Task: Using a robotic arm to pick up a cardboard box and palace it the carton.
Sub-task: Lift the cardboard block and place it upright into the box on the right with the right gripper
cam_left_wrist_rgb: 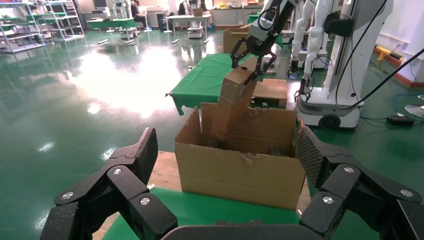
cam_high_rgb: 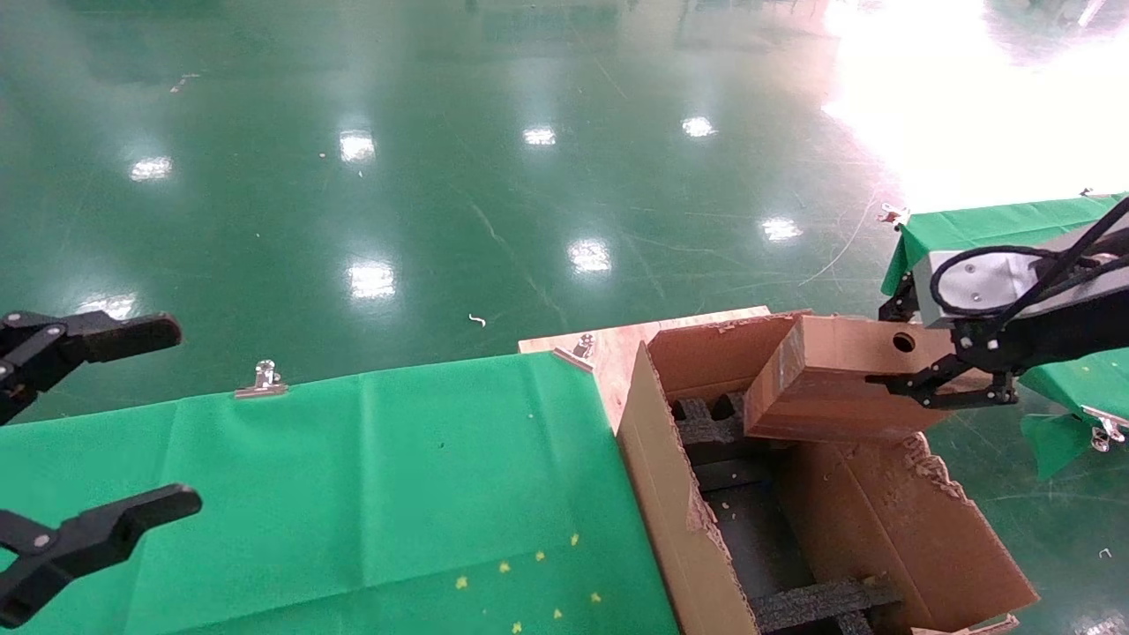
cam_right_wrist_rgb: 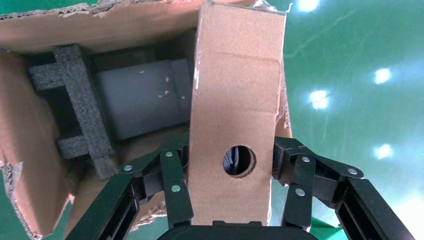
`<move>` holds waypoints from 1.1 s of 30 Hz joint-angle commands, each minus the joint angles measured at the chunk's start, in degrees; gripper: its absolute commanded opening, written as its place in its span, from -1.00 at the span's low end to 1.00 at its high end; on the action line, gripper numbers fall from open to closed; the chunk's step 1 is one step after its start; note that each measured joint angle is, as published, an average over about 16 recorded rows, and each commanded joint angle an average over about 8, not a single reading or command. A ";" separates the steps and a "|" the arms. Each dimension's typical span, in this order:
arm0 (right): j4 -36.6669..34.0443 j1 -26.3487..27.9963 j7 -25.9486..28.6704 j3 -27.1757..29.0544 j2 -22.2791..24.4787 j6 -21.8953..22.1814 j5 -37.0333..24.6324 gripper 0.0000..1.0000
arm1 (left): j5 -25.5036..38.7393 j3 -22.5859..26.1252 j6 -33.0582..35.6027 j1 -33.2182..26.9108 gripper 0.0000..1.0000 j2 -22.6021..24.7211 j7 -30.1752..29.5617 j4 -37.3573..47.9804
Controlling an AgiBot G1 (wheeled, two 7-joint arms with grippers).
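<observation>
My left gripper [cam_left_wrist_rgb: 220, 200] is sitting nearest the camera, fingers spread wide, holding nothing, parked over the green cloth [cam_high_rgb: 353, 494] on my left side, well apart from the action. Not needed for this one.

My right gripper [cam_right_wrist_rgb: 231, 175] is doing the work: it's pinching the cardboard box [cam_right_wrist_rgb: 235, 110] by one end, a finger pressing on each side face, just beside the round hole in the box's face. The box is hanging tilted, w/ its long axis running from my fingers down toward the carton [cam_high_rgb: 670, 494]; the far end is dipping past the ragged flap line at the carton's far end, while the gripped end is sitting up & out over the right flap. It's not lying inside yet.

Directly under the low end I'm seeing black foam inserts [cam_right_wrist_rgb: 75, 100] and a dark open bay btwn them. I'm judging the next move turns on that: box needs lowering along its own long axis into the bay, not sideways, or the low corner could catch on foam or the torn flap.
</observation>
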 commanded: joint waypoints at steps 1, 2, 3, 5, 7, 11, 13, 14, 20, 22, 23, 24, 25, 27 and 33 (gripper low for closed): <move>0.37 0.02 0.00 -0.69 0.47 -0.08 0.08 -1.00 | 0.00 0.00 -0.01 0.00 1.00 0.00 0.00 0.00; 0.37 0.00 0.00 -0.67 0.41 -0.05 0.07 -1.00 | 0.00 0.00 -0.01 0.00 1.00 0.00 0.00 0.00; 0.35 -0.03 0.01 -0.63 0.35 0.04 0.07 -1.00 | 0.00 0.00 -0.01 0.00 1.00 0.00 0.00 0.00; 0.33 -0.13 0.09 -0.59 0.23 0.38 0.02 -1.00 | 0.00 0.00 -0.01 0.00 1.00 0.00 0.00 0.00; 0.45 -0.46 0.57 -0.71 0.13 1.09 -0.21 -1.00 | 0.00 0.00 0.00 0.01 1.00 0.00 0.00 0.00; 1.10 -2.06 5.13 -1.47 0.25 4.24 -1.26 -1.00 | 0.00 0.00 -0.01 0.01 1.00 0.00 0.00 0.01; 1.84 -3.22 9.77 -1.93 0.44 6.51 -2.28 -1.00 | 0.00 0.00 -0.01 0.01 1.00 0.00 0.00 0.01; 2.29 -3.82 12.67 -2.15 0.59 7.72 -2.87 -1.00 | 0.00 0.00 -0.01 0.01 1.00 0.00 0.00 0.01; 7.14 -7.03 35.66 -3.69 1.89 14.00 -8.16 -1.00 | 0.00 0.00 -0.01 0.01 1.00 0.00 0.00 0.01; 9.11 -7.86 44.34 -4.15 2.36 15.02 -9.85 -1.00 | 0.00 0.00 -0.01 0.01 1.00 0.00 0.00 0.01; 10.14 -8.19 48.62 -4.36 2.58 15.28 -10.63 -1.00 | 0.00 0.00 -0.01 0.01 1.00 0.00 0.00 0.01; 11.13 -8.51 52.91 -4.52 2.81 15.41 -11.23 -1.00 | 0.00 0.00 -0.01 0.01 1.00 0.00 0.00 0.01; 12.11 -8.82 57.12 -4.67 3.06 15.46 -11.74 -1.00 | 0.00 0.00 -0.01 0.01 1.00 0.00 0.00 0.01; 14.16 -9.37 64.76 -5.00 3.50 15.37 -12.92 -1.00 | 0.00 0.00 -0.01 0.01 1.00 0.00 0.00 0.01; 17.66 -10.65 80.51 -5.90 4.08 14.54 -15.83 -1.00 | 0.00 0.00 -0.01 0.01 1.00 0.00 0.00 0.01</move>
